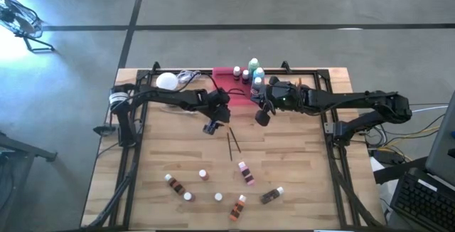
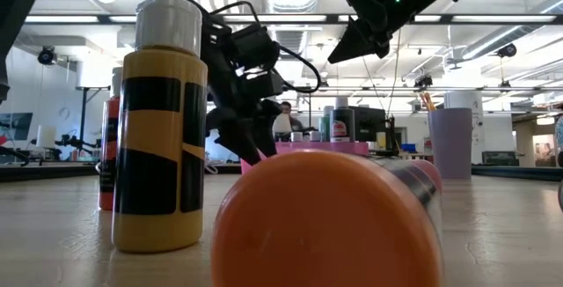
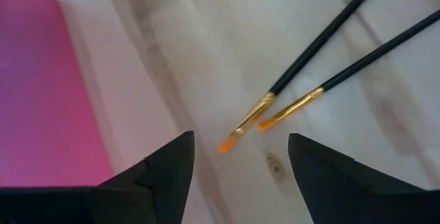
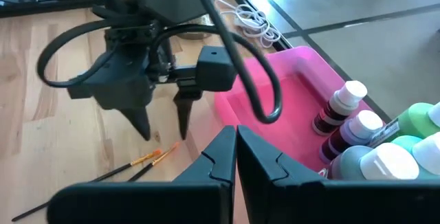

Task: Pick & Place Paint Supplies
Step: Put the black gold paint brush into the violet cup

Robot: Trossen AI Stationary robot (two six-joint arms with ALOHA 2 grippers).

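Note:
Two thin black-handled paintbrushes [image 1: 232, 143] with gold ferrules and orange bristles [image 3: 227, 143] lie side by side on the wooden table. My left gripper [image 3: 237, 176] hangs open just above their bristle ends, pointing steeply down, beside the pink tray [image 1: 229, 82]; it touches nothing. The right wrist view shows the left gripper [image 4: 163, 131] over the brushes [image 4: 148, 159]. My right gripper [image 1: 261, 118] is shut and empty, held higher up at the tray's near right corner. Green, blue and dark white-capped bottles [image 1: 250, 72] stand in the tray's far right end.
Several small white-capped bottles [image 1: 213, 189] are scattered over the near half of the table, some upright, some lying. A white globe lamp [image 1: 168, 81] with its cord sits at the far left. Bare wood lies between the brushes and the near bottles.

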